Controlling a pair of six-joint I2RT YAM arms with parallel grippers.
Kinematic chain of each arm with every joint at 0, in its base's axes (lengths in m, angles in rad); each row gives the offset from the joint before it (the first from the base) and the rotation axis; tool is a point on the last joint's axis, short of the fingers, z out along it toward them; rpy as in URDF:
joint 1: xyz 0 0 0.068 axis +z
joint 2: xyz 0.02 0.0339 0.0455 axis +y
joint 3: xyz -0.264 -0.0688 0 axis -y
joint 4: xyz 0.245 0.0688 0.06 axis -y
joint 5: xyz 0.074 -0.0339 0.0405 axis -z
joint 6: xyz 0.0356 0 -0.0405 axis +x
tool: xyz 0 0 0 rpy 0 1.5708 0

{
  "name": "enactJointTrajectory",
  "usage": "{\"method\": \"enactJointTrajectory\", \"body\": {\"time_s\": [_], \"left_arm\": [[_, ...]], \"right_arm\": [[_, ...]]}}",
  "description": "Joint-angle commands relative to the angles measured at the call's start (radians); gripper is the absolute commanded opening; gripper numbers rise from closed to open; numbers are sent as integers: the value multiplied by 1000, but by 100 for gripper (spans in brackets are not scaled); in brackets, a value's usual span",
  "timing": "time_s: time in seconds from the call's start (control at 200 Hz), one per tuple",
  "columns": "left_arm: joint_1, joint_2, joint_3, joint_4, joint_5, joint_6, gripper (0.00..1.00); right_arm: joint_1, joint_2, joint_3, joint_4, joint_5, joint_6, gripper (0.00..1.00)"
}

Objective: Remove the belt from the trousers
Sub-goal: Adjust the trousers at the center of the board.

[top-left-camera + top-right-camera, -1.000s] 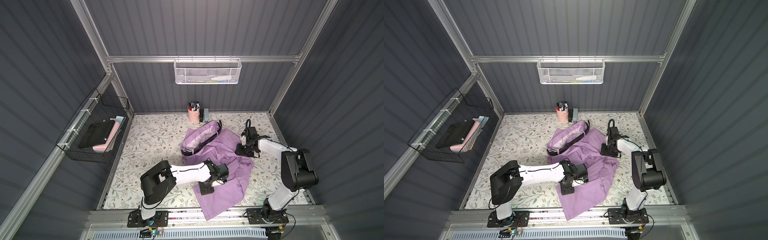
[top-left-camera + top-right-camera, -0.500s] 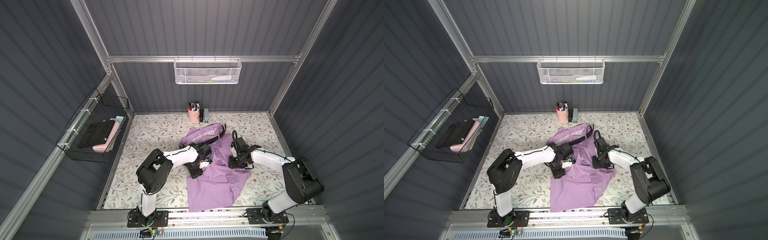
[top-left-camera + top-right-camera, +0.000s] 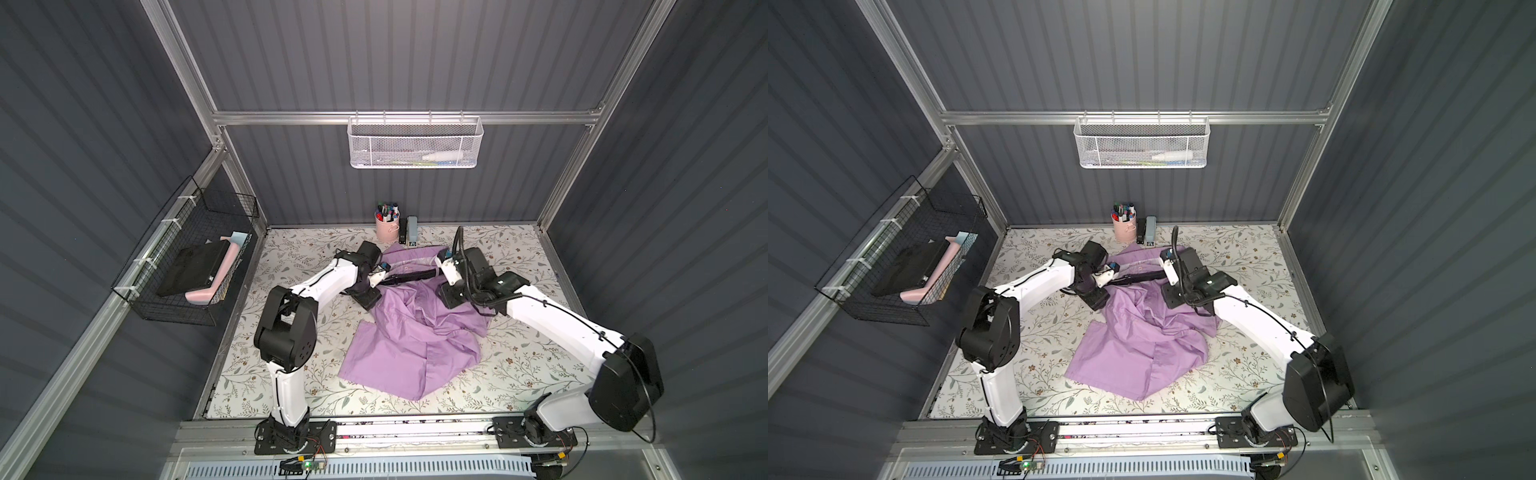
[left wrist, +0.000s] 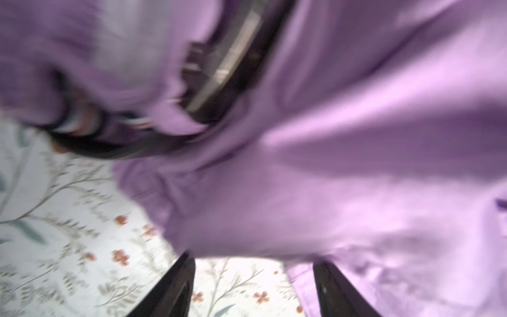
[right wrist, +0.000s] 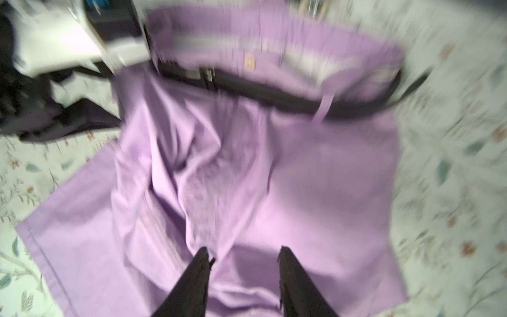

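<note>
Moved since a second ago: left arm, from the 6 o'clock half of the surface [image 3: 291,257] up to the waistband; right arm, mostly lifted higher; trousers [image 3: 415,340] dragged flatter, legs bunched toward 6 (clock read in a top view, 12 at the back wall)

Item 1, belt [image 3: 409,275]: black strap across the 12 o'clock edge of the trousers, between the arms, threaded under at least one loop [image 5: 325,107]; buckle [image 5: 204,76] blurred

Item 2, left tool [image 4: 253,260]: fingers spread, nothing between them, at 9 o'clock of the waist

Item 3, right tool [image 5: 244,249]: fingers spread over cloth, pinching nothing, at 3 o'clock

Handling, judged: undo the buckle first; pin the waistband with one tool, draw the strap lengthwise along the loops, never upward, or the thin cloth lifts too

Containers: white mesh basket [image 3: 361,141], wall at 12, holds a white bottle [image 3: 442,156], the rest unclear; black wire basket [image 3: 166,307] at 9, a flat black thing [image 3: 191,270] and a pink one [image 3: 199,296]; pink cup [image 3: 386,232] at 12, markers [image 3: 386,208]
</note>
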Motion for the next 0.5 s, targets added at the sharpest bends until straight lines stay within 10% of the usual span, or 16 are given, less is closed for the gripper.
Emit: {"method": "enactJointTrajectory", "body": {"time_s": [0.0, 0.25, 0.495], "left_arm": [[-11, -83, 27, 0, 96, -9, 68], [-16, -157, -46, 138, 288, -365, 68], [-16, -240, -239, 259, 377, -519, 68]], "right_arm": [[-24, 79, 45, 227, 71, -211, 42], [-40, 574, 579, -18, 39, -294, 40], [19, 715, 660, -34, 15, -382, 42]]}}
